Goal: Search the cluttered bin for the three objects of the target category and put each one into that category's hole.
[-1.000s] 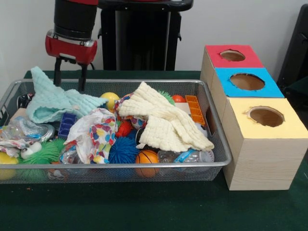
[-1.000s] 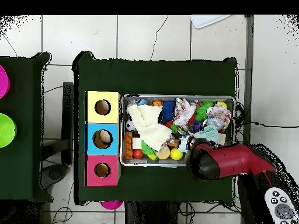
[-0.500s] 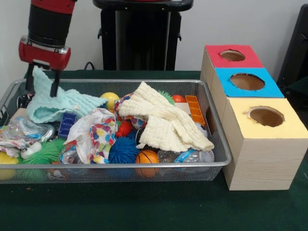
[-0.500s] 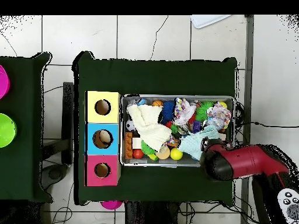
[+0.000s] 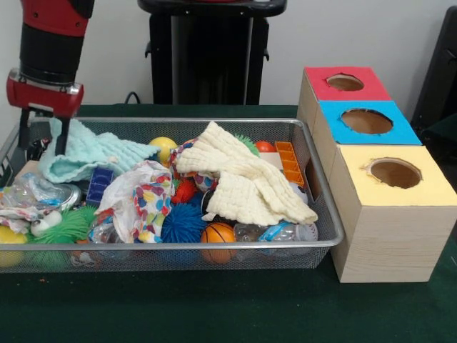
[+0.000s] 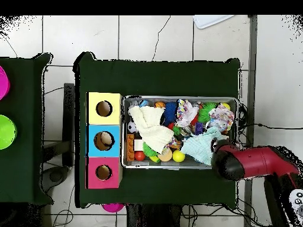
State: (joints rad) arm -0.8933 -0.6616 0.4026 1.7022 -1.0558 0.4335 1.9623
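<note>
Front view: gripper [image 5: 44, 133] at upper left, fingers spread, straddling the raised corner of the mint washcloth [image 5: 89, 154] at the wire bin's [image 5: 214, 246] left end; cream cloth [image 5: 246, 182] mid-bin; three-hole box [image 5: 378, 171] right. Overhead: arm [image 6: 251, 164] lower right, fingers hidden; mint washcloth [image 6: 201, 146] in bin's lower-right corner.
</note>
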